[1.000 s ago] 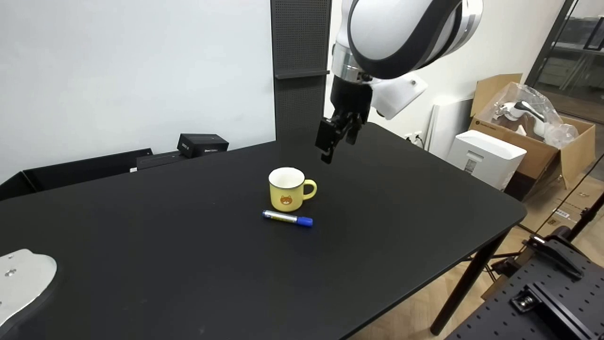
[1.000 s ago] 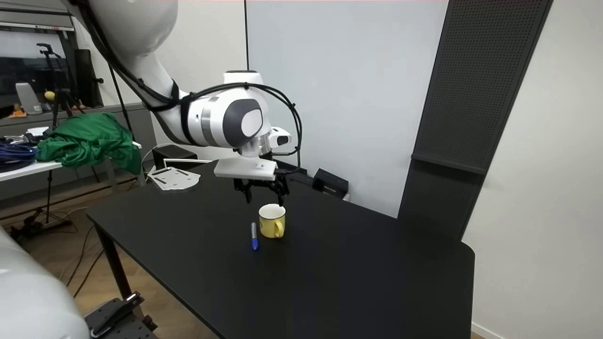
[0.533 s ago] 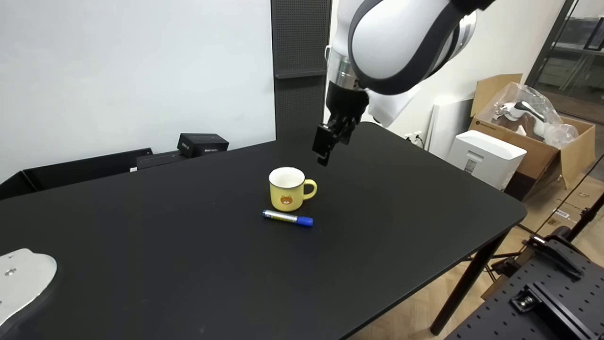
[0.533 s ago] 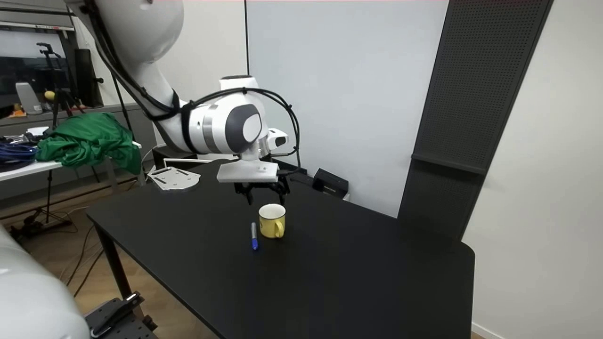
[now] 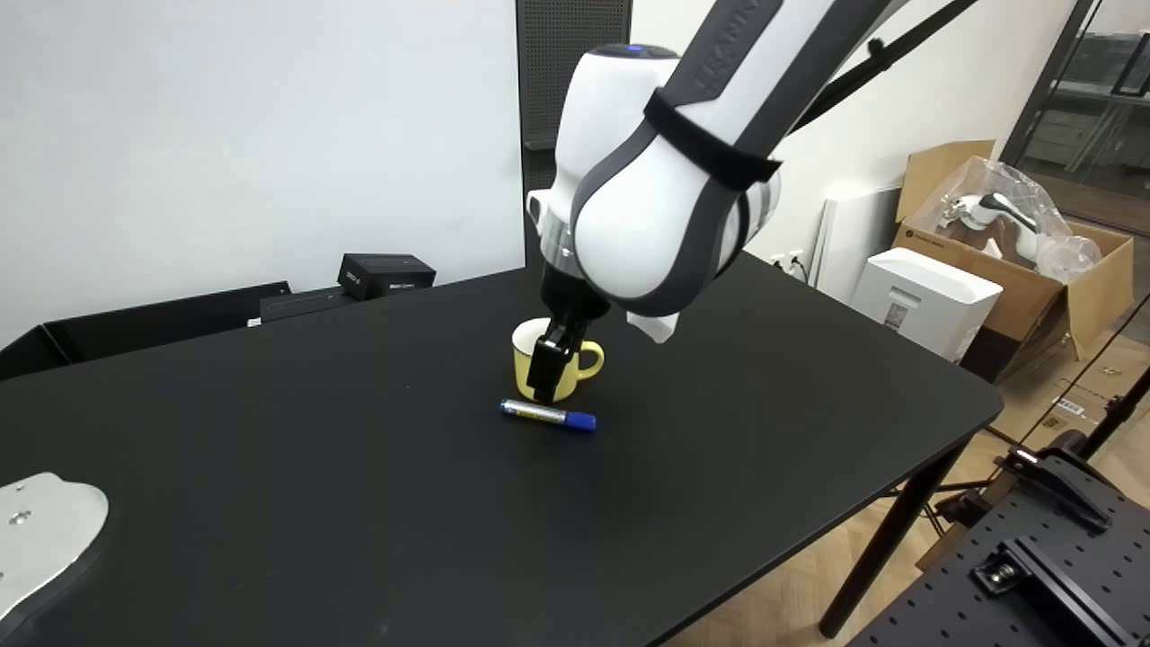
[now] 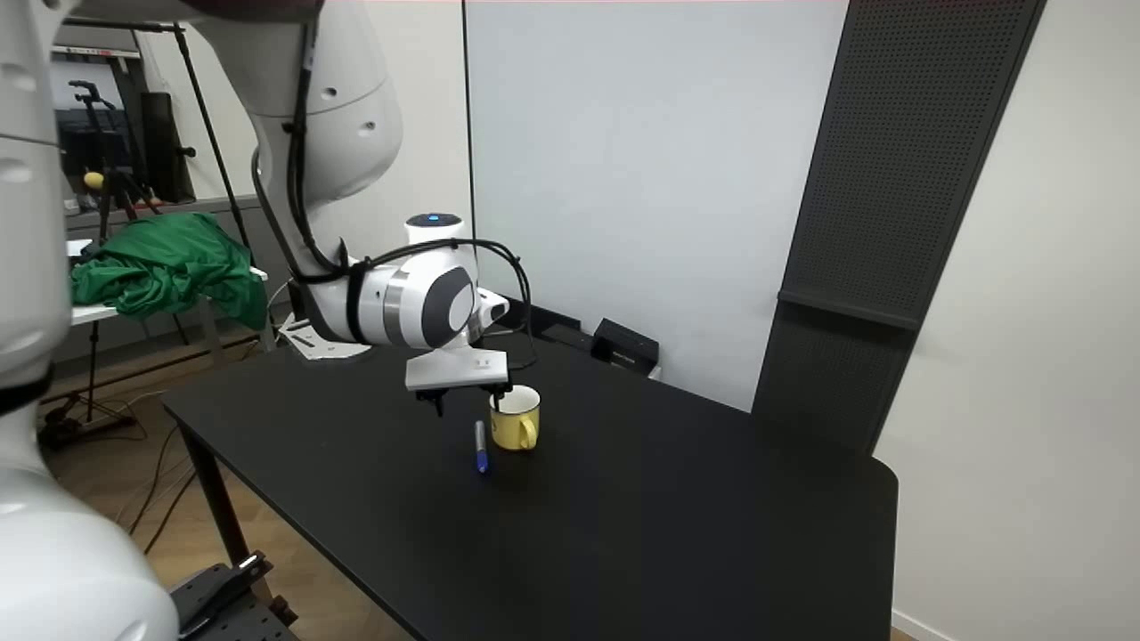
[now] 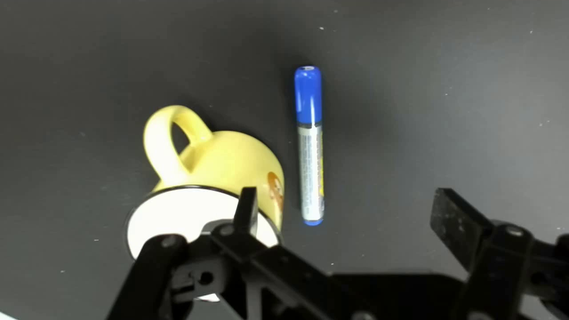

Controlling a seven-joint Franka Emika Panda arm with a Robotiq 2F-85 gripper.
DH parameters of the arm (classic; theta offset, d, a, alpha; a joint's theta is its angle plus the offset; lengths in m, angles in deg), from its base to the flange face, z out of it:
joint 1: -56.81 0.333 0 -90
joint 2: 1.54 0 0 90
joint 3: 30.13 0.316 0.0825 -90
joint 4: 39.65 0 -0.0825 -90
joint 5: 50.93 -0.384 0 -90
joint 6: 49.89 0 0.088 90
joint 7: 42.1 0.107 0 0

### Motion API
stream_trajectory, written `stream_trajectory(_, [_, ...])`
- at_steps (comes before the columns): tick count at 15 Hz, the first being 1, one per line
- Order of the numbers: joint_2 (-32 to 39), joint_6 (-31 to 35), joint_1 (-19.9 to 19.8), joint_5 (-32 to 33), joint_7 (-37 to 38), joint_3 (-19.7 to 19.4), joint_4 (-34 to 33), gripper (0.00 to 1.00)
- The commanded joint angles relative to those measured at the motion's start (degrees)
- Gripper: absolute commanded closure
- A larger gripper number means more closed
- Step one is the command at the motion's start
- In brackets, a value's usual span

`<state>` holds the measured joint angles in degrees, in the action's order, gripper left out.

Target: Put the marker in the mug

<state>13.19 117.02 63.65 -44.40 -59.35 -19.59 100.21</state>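
Note:
The marker [image 5: 545,414] lies on the black table beside the mug, with a silver-white barrel and blue cap; it also shows in an exterior view [image 6: 481,445] and the wrist view [image 7: 310,171]. The yellow mug [image 6: 515,431] stands upright, its white inside empty where visible; in the wrist view the mug [image 7: 231,162] is at left, partly hidden by a finger. My gripper [image 7: 346,191] is open and empty above the table. In the wrist view one finger overlaps the mug's rim, the other is over bare table; the marker lies between them, ahead. Touching the mug cannot be told.
The black table [image 5: 359,503] carries a pale metal plate [image 5: 49,530] at one end. Black boxes [image 5: 386,276] stand at the table's back edge by the white wall panel. A cardboard box [image 5: 1015,270] and a white box [image 5: 925,301] are beyond the table.
The arm has come down and across toward the mug and marker; the gripper is now low over them, one finger covering part of the mug. Mug and marker have not moved.

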Motion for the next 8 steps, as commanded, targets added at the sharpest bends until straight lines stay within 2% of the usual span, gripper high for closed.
stream_trajectory(1, [1.43, -0.07, -0.53, 0.35, 0.01, 0.91, -0.81, 0.00])
stream_trajectory(8, [2.10, -0.12, -1.04, -0.10, -0.80, 1.81, -0.32, 0.00])
